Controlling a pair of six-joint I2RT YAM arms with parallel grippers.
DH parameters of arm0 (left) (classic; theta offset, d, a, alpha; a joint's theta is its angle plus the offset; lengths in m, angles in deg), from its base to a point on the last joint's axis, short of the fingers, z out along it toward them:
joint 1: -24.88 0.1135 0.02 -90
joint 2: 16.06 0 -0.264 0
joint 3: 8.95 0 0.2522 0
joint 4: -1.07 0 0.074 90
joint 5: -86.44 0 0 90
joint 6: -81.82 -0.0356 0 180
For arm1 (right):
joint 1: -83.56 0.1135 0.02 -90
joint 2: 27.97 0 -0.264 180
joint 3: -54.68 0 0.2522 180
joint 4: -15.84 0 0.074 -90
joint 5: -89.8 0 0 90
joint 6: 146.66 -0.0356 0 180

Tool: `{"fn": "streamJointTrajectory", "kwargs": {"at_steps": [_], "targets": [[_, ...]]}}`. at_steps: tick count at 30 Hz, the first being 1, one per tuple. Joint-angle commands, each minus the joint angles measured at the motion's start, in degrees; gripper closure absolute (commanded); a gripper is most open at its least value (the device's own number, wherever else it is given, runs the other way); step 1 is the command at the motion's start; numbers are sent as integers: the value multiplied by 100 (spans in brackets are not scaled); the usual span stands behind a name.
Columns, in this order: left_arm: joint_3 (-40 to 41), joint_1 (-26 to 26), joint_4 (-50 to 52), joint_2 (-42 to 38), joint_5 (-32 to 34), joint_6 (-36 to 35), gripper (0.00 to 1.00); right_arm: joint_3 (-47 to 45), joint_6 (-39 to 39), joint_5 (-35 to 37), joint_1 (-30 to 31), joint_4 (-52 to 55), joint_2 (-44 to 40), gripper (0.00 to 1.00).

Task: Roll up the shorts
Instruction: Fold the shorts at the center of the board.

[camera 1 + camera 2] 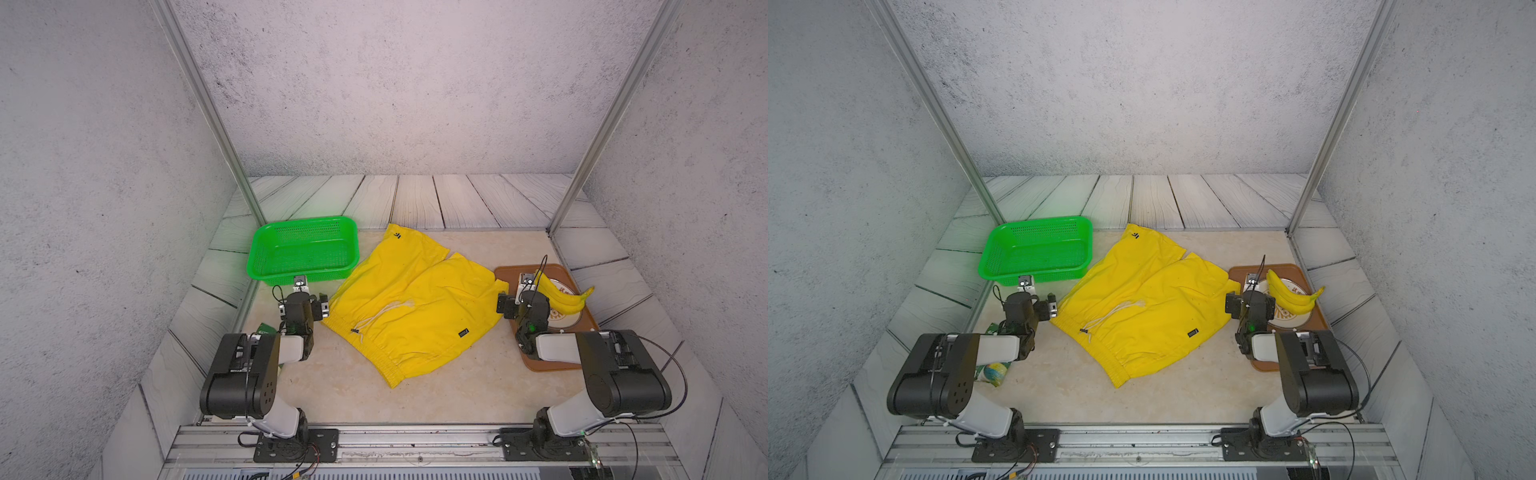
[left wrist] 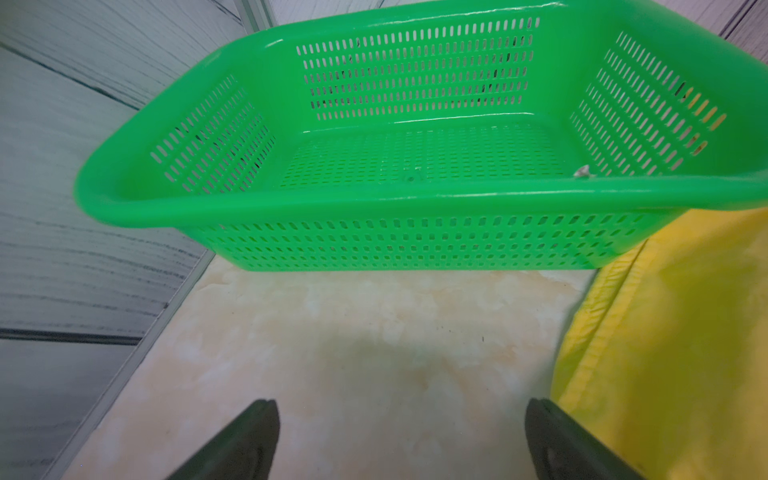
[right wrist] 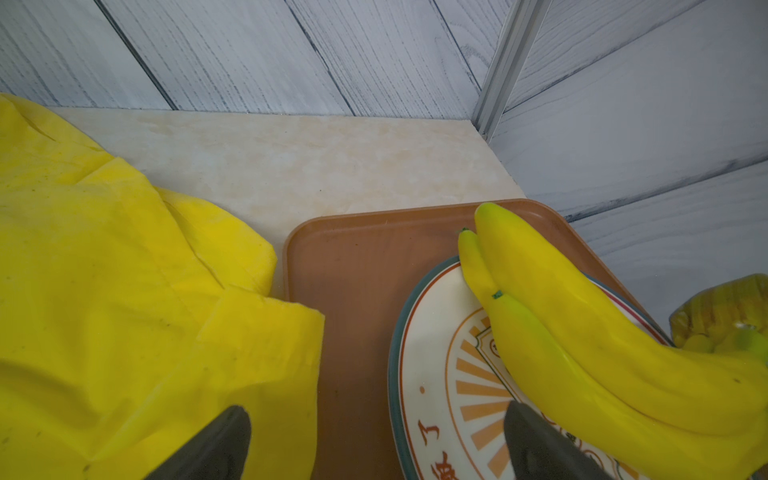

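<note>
The bright yellow shorts [image 1: 415, 307] [image 1: 1142, 307] lie spread flat on the beige table top. Their elastic waistband faces the front and their legs point to the back; a white drawstring [image 1: 382, 316] lies on top. My left gripper [image 1: 304, 300] [image 2: 401, 405] hovers open and empty over bare table, just left of the shorts' edge [image 2: 665, 353]. My right gripper [image 1: 524, 297] [image 3: 376, 409] is open and empty too. One of its fingers is above the shorts' right corner [image 3: 104, 311], the other above a plate.
A green perforated basket [image 1: 305, 220] [image 2: 415, 201] stands at the back left, touching the shorts. At the right, a brown tray [image 1: 509, 274] [image 3: 353, 270] carries a patterned plate [image 3: 436, 353] with yellow bananas [image 1: 565, 297] [image 3: 561, 311]. A small packet [image 1: 994, 372] lies under the left arm.
</note>
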Motion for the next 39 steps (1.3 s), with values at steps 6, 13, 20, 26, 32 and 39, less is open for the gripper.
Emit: {"fn": "streamJointTrajectory", "kwargs": {"at_steps": [6, 13, 20, 26, 32, 39], "targets": [[-80, 64, -29, -97, -58, -7, 2, 76, -42, 23, -13, -30, -101, 1], [-1296, 71, 2625, -982, 983, 698, 2, 653, -514, 132, -13, 2030, -1579, 1], [-2091, 104, 4452, -1625, 778, 3554, 2, 1747, -2935, 44, -31, 4742, -2579, 1], [-1981, 63, 4492, -1980, -1027, 3795, 4, 2018, -3374, -1688, -73, 5230, -2678, 3], [-2522, -953, 6531, -2323, -1515, 3620, 32, 2303, -3217, -3244, -57, 6188, -2411, 21], [-1592, -2536, 7025, -3352, -2351, 3595, 35, 1856, -3084, -3719, -49, 6535, -2611, 23]]}}
